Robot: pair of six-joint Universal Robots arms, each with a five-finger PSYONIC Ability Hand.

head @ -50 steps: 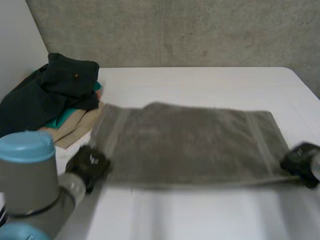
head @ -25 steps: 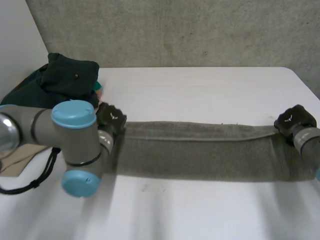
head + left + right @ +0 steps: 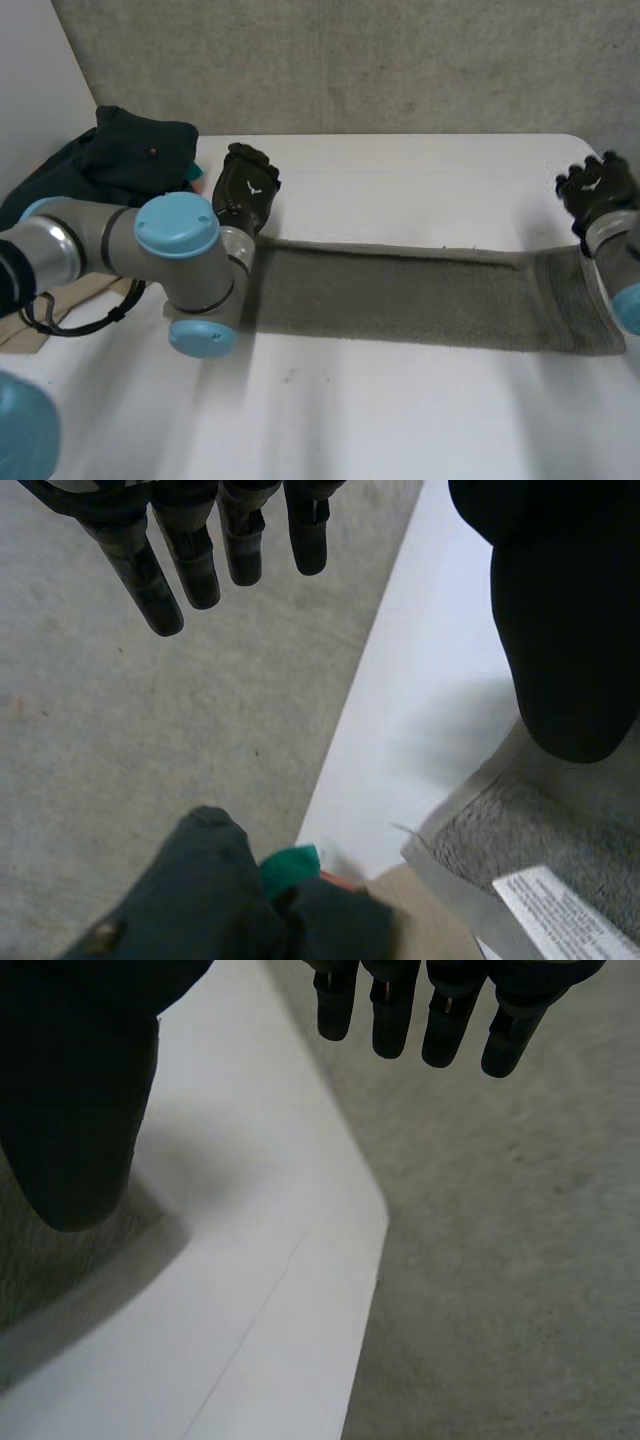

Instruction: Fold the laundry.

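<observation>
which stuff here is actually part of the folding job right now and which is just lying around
In the job:
grey towel, folded into a long strip on the table
left hand, open
right hand, open

Lying about:
dark green garment, teal cloth and beige cloth, heaped by the left hand; possibly laundry for later

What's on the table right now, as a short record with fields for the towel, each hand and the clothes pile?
towel: grey, folded into a long strip, flat across the white table
left hand: open, fingers straight, holding nothing, at the towel's left end
right hand: open, fingers straight, holding nothing, at the towel's right end
clothes pile: dark green garment on top, at the table's left side
</observation>
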